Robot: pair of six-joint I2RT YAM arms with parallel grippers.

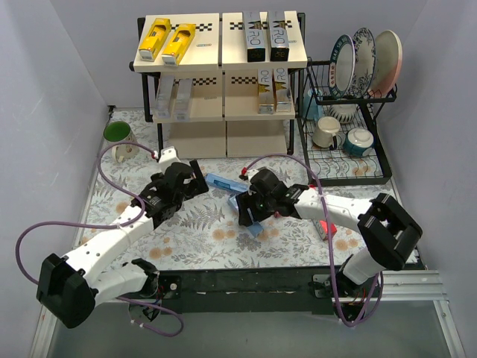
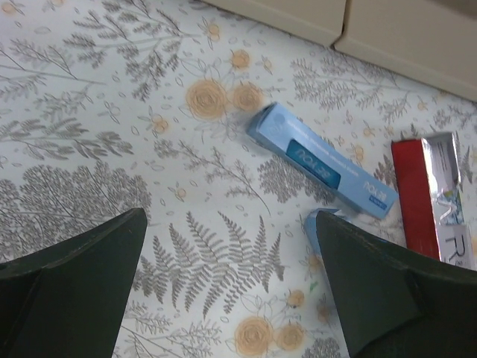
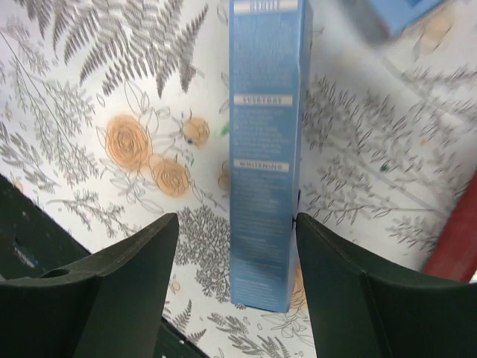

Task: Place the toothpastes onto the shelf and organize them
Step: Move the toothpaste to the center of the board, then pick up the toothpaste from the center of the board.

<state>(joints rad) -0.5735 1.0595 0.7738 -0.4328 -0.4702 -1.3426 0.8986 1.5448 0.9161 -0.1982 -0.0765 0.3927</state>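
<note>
The shelf (image 1: 216, 71) stands at the back with two yellow cartons (image 1: 167, 40) and two silver-black ones (image 1: 267, 35) on top, and more on the middle tier. A blue toothpaste carton (image 3: 267, 149) lies on the floral cloth between the fingers of my open right gripper (image 3: 237, 291), close to the right finger; in the top view the gripper (image 1: 248, 216) hangs over it. A second blue carton (image 2: 320, 160) lies ahead of my open, empty left gripper (image 2: 231, 283), which also shows in the top view (image 1: 195, 183). A red and silver carton (image 2: 432, 198) lies to its right.
A black wire dish rack (image 1: 350, 134) with plates and mugs stands right of the shelf. A green mug (image 1: 117, 134) sits at the back left. Grey walls close in both sides. A small red item (image 1: 326, 228) lies by the right forearm.
</note>
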